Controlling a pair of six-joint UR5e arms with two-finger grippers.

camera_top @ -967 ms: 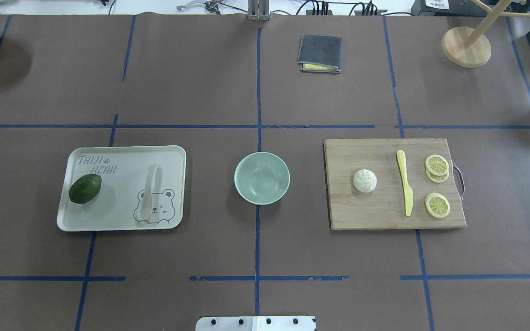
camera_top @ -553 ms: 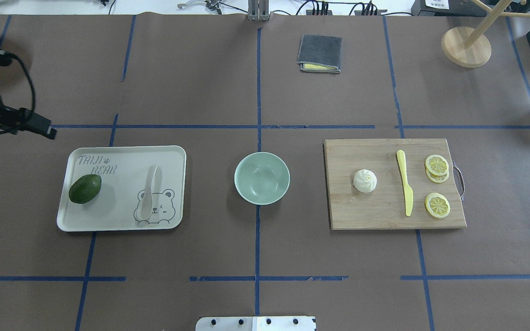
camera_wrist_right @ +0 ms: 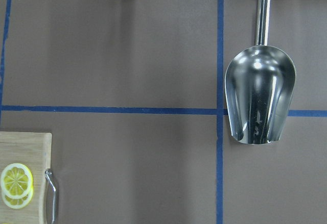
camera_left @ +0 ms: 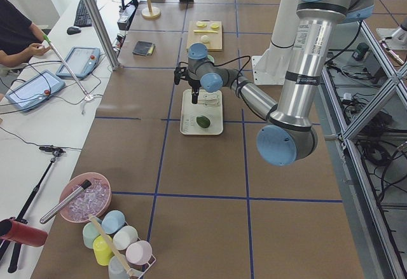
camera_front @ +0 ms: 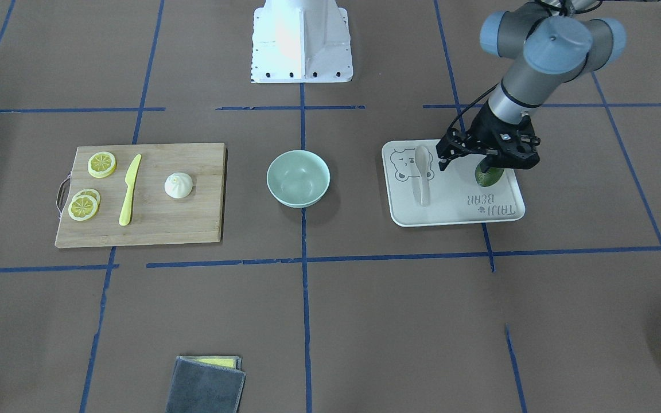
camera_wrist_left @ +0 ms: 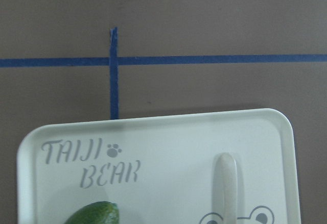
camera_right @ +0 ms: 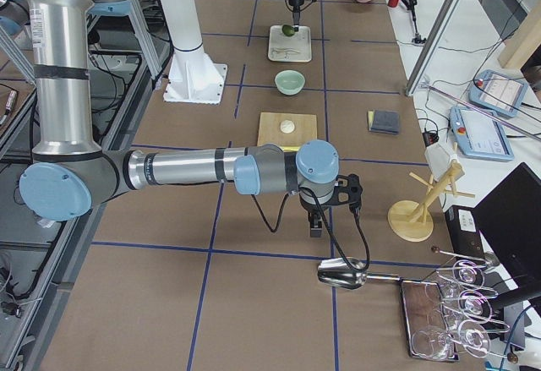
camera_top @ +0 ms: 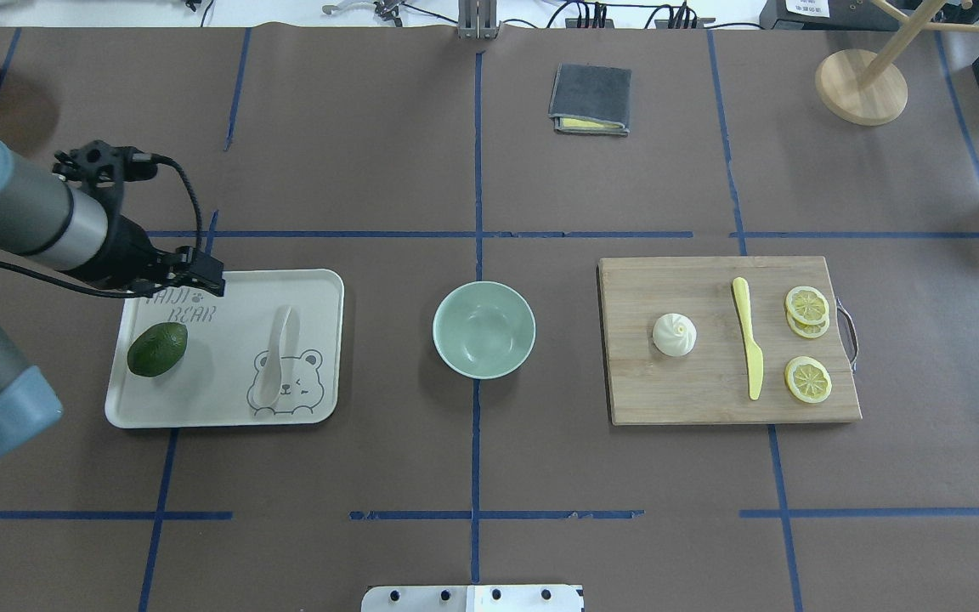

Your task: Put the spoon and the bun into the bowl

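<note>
Bowl (camera_top: 483, 329) at table centre; tray (camera_top: 226, 289) on robot's left, cutting board (camera_top: 710, 387) on its right.
Spoon (camera_top: 275, 357), avocado (camera_top: 157, 348) on tray; bun (camera_top: 675, 334), knife (camera_top: 747, 336), lemon slices (camera_top: 808, 378) on board.

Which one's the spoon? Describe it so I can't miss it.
Find the white tray on the robot's left of the green bowl. It holds a dark avocado and, nearer the bowl, the spoon. The spoon is pale and slim, its scoop over the printed bear's face.

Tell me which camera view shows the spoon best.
The overhead exterior view: the spoon lies whole and unblocked on the tray. The front-facing view also shows all of it, with the left arm hanging close beside. The left wrist view catches only its handle end; the side views show it tiny.
</note>
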